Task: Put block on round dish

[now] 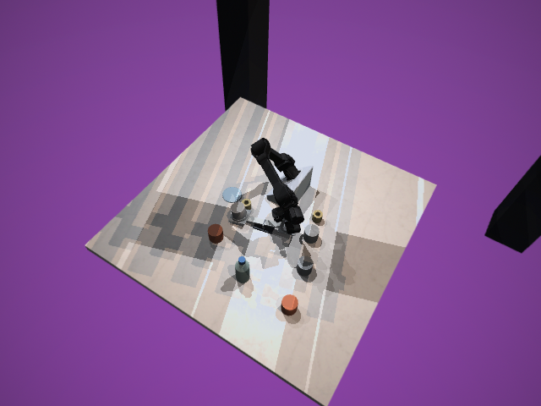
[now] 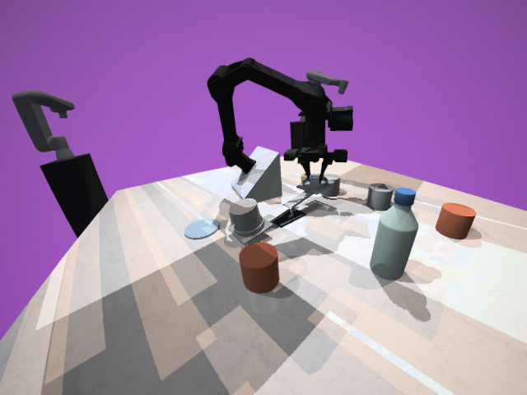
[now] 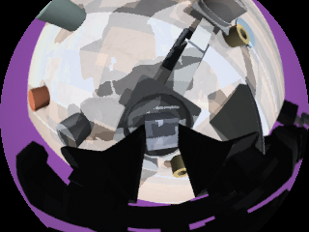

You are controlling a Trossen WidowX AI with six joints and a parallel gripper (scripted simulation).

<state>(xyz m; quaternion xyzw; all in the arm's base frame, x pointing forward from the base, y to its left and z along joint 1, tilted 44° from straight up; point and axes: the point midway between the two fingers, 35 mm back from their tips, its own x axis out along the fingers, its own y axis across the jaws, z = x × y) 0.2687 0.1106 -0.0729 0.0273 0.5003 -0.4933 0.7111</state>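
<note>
Wrist view: the gripper [image 3: 161, 135] stands straight down over the block at the balance's [image 2: 293, 213] far end. Its fingers are drawn in to about a third of their travel and appear to press the block's two sides, so judge the block gripped.

- Progress: about midway. The far cup has been lifted off its end of the balance and set down beside it. The block is visible between the fingers. Left to do: carrying the block to the dish, placing it, release, retreat.
- The near cup [image 2: 245, 216] stands on the balance's other end. You must not move it.
- The round dish [image 2: 201, 228] lies just beyond that near end, bare.
- Room: a grey cylinder [image 2: 333, 185] stands just beside the balance's far end, close to one finger, with a yellow ring [image 1: 317, 215] near it. Straight up is open.
- The route to the dish runs along the balance, past the near cup. The grey wedge [image 2: 261, 176] flanks it on the arm's side.
</note>
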